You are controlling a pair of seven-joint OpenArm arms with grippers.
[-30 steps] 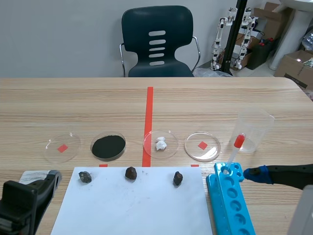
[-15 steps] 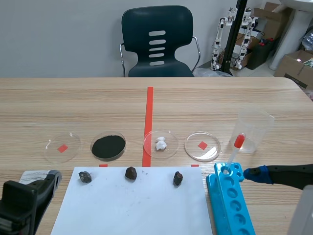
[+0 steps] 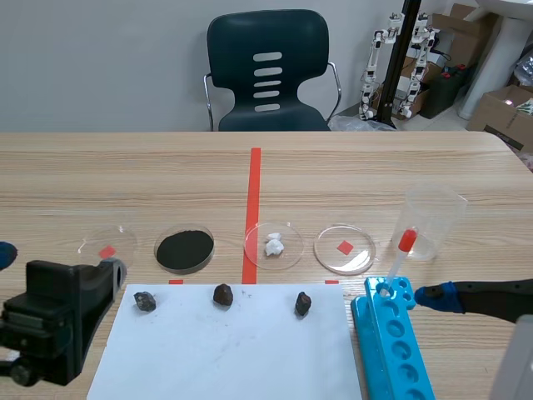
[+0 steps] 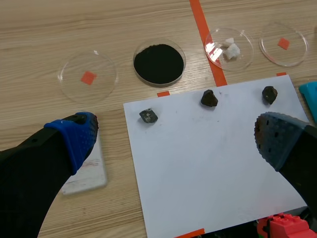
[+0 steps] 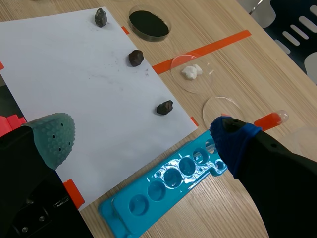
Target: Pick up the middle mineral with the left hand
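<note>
The left pincer (image 4: 176, 141) hangs wide open and empty above the white sheet (image 4: 213, 168) on the counter (image 4: 74, 29). The middle mineral (image 4: 209, 98) lies well ahead of it, in line with the gap and a little toward its right-hand finger. It is a small, dark, lumpy stone resting on the sheet's far edge, with the left stone (image 4: 148, 116) and right stone (image 4: 269, 94) well apart from it on either side, so there looks to be room for both fingers. It is probably hard, rigid and light, but its uneven faces could let it twist or skid on the smooth paper. The safest hold would seem to be low across its broadest sides, the soft pads (image 4: 74, 136) squeezing two roughly opposite faces. The right pincer (image 5: 141, 139) is also open, holding nothing.
</note>
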